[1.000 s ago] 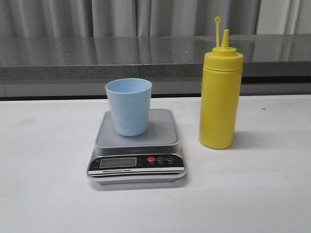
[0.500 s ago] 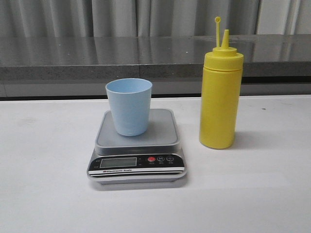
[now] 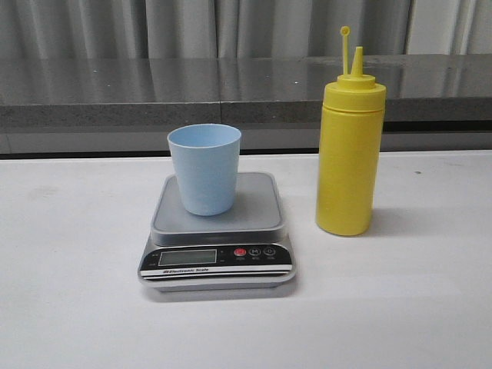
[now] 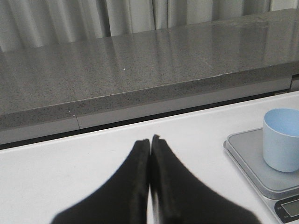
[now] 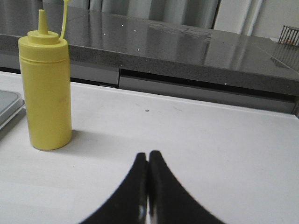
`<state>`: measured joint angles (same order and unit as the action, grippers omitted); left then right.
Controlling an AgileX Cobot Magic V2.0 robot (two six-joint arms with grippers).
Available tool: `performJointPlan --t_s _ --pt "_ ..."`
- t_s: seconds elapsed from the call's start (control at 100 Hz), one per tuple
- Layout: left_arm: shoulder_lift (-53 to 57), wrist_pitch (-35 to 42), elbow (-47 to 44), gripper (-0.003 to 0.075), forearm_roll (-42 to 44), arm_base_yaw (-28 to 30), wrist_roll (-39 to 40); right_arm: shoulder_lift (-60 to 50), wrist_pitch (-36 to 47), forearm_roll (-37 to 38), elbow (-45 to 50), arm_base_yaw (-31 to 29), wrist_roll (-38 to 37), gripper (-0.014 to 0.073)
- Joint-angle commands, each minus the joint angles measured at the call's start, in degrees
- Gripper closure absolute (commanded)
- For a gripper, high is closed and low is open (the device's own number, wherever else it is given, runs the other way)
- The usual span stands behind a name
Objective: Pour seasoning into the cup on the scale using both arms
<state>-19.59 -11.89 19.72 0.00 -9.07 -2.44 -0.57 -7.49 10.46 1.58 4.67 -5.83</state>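
A pale blue plastic cup [image 3: 204, 168] stands upright on the grey digital kitchen scale [image 3: 217, 231], a tall yellow squeeze bottle [image 3: 350, 146] upright just beside it on the white table [image 3: 400, 307].

From my remote station, I see the left gripper [image 4: 150, 143] and right gripper [image 5: 148, 157] both pressed closed on nothing, well above the table. The bottle's cap hangs off its nozzle, presumably for pouring; the cup sits on the platform so its contents can be weighed. I cannot see inside it.

White bench [image 3: 69, 307], bare surface. Behind it, a dark grey speckled stone ledge [image 3: 154, 88]; pale pleated curtains [image 3: 184, 27] above.
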Motion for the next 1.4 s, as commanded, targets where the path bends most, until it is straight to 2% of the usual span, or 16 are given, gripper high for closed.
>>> performJointPlan --t_s 0.0,0.62,0.81,1.05,1.24,1.39 --pt "-0.39 5.04 1.58 0.0738 0.00 0.09 0.22 -0.97 5.06 0.15 0.05 -0.35 0.59 0.0714" --pt "-0.16 4.92 1.51 0.0738 0.00 0.09 0.22 -0.97 5.06 0.15 0.05 -0.35 0.59 0.0714" --pt "4.98 3.80 0.98 0.0738 0.75 0.09 0.22 -0.97 5.06 0.15 0.05 -0.35 0.59 0.0714" --pt "14.82 4.19 -7.26 0.0738 0.75 0.86 0.22 -0.97 5.06 0.15 0.05 -0.35 0.59 0.0714" --pt "21.76 5.69 -13.88 0.0738 0.51 5.53 0.76 -0.97 5.06 0.15 0.05 -0.35 0.59 0.0714" --pt "21.83 8.00 -16.27 0.0738 -1.29 8.55 0.76 -0.91 5.06 0.15 0.05 -0.35 0.59 0.0714"
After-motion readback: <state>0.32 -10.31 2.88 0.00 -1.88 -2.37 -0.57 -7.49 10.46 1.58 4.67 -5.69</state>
